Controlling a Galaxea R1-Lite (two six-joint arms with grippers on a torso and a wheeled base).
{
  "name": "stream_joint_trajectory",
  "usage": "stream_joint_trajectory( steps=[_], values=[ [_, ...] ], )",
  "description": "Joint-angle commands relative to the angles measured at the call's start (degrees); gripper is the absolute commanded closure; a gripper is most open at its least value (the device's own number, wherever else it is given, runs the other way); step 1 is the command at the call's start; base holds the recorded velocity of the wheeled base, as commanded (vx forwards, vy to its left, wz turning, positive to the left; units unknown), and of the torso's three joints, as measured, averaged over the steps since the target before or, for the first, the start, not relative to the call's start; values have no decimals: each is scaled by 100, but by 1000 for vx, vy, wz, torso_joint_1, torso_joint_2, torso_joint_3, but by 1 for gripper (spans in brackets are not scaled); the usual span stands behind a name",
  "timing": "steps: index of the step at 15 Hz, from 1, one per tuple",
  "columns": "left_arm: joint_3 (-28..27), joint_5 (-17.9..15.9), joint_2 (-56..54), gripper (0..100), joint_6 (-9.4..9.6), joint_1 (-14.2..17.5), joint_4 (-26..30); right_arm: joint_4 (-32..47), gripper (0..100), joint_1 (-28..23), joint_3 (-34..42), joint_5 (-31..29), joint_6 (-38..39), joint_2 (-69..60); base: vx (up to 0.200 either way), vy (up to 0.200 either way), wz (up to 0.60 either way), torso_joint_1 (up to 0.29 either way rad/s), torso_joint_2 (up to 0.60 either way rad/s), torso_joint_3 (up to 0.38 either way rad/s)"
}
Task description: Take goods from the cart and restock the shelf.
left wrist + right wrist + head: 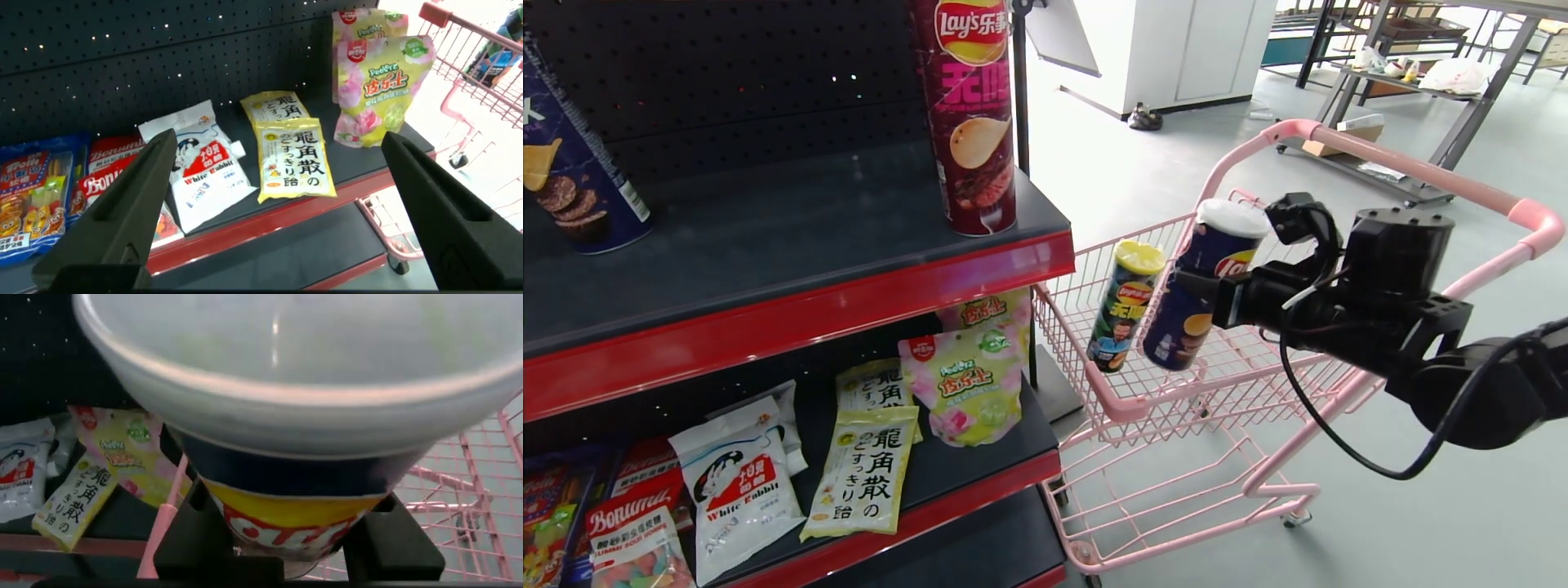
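Observation:
My right gripper (1191,296) is shut on a dark blue chip can (1178,336) with a white lid, held tilted over the front of the pink cart (1413,167). In the right wrist view the can's lid (278,392) looms close and the right gripper (292,543) clamps its body. A second can (1123,306) with a yellow lid leans in the cart basket just beside it. The shelf's upper board (768,237) carries a tall maroon can (972,122) and a blue can (572,180). My left gripper (278,220) is open in front of the lower shelf.
The lower shelf (980,482) holds snack bags: a pink-green pouch (964,388), yellow bags (866,469), a white bag (739,486) and red packs (629,514). A red lip (849,306) edges the upper board. Metal racks (1405,90) stand behind the cart.

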Motion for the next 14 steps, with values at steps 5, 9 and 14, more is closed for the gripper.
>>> stream_joint_trajectory(
  steps=[5, 9, 14],
  values=[
    [0, 2, 5, 0, -7, 1, -1, 1143, 100, -234, -363, -384, -453, -1903, 0, 0, 0, 0, 0, 0],
    [0, 2, 5, 0, 2, 1, -1, 2980, 100, -252, 1025, -744, -927, -4636, 0, 0, 0, 0, 0, 0],
    [0, 2, 5, 0, -7, 1, -1, 4509, 100, -885, 1983, -1078, -989, -6763, 0, 0, 0, 0, 0, 0]
  ],
)
